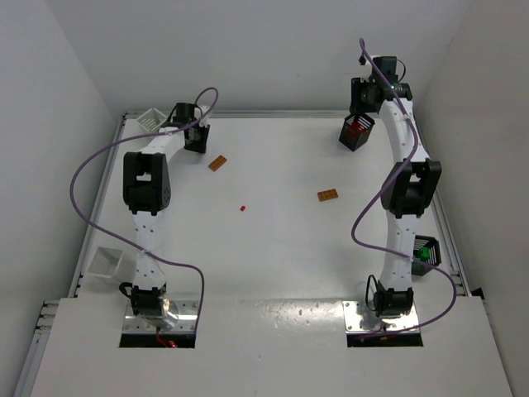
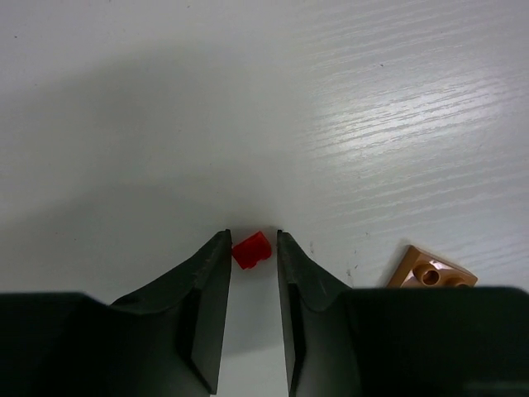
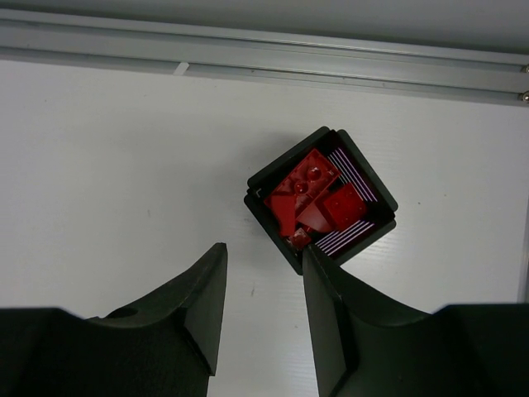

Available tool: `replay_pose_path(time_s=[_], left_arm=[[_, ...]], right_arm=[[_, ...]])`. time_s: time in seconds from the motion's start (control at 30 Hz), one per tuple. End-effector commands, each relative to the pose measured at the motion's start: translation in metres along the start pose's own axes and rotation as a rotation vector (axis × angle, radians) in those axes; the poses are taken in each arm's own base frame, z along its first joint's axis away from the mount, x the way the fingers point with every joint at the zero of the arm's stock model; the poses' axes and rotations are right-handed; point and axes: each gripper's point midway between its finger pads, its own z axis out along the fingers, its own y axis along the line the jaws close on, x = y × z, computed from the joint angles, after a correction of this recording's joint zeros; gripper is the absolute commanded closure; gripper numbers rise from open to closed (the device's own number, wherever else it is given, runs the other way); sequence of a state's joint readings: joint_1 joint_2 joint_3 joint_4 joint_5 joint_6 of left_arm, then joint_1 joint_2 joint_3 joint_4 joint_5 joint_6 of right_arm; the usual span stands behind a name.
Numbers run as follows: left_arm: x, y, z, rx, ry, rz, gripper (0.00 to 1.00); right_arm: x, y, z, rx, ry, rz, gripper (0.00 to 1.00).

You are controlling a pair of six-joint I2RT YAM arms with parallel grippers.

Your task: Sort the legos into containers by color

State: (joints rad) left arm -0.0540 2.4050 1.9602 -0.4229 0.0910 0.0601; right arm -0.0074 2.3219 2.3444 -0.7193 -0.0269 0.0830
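- The overhead view was bright and evenly lit, the white table (image 1: 273, 248) nearly washed out, with only faint shadows.
- In the left wrist view, glare streaked the upper right and a broad grey shadow covered the left.
- The dark fingers (image 2: 207, 314) along its bottom edge looked soft.
- The right wrist view was sharp and evenly lit.

The orange-brown plate (image 2: 430, 271) is pretty much half hidden by the left gripper (image 2: 254, 240). The black basket (image 1: 436, 256) is partly blocked by the right arm (image 1: 409, 190).
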Motion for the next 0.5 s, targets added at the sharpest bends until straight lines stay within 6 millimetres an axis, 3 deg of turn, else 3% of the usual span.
replay_pose_path(time_s=[0.0,0.27,0.33,0.37,0.43,0.47], left_arm=[[0.040,-0.009,0.016,0.019,0.105,0.006,0.67],[0.055,-0.016,-0.001,0.046,0.135,0.002,0.82],[0.055,-0.018,-0.007,0.056,0.135,0.001,0.84],[0.046,-0.021,-0.015,0.065,0.108,-0.008,0.84],[0.048,-0.032,-0.025,0.118,0.092,-0.023,0.86],[0.025,-0.035,-0.042,0.131,0.016,-0.024,0.86]], right_arm=[[-0.024,0.005,-0.022,-0.008,-0.066,0.003,0.58],[-0.024,0.005,-0.022,-0.008,-0.066,0.003,0.58],[-0.021,0.016,-0.022,-0.043,-0.057,-0.003,0.58],[-0.023,0.019,-0.026,-0.060,-0.061,-0.004,0.58],[-0.014,0.042,-0.037,-0.166,-0.035,0.000,0.58],[-0.008,0.050,-0.042,-0.211,-0.019,0.002,0.58]])
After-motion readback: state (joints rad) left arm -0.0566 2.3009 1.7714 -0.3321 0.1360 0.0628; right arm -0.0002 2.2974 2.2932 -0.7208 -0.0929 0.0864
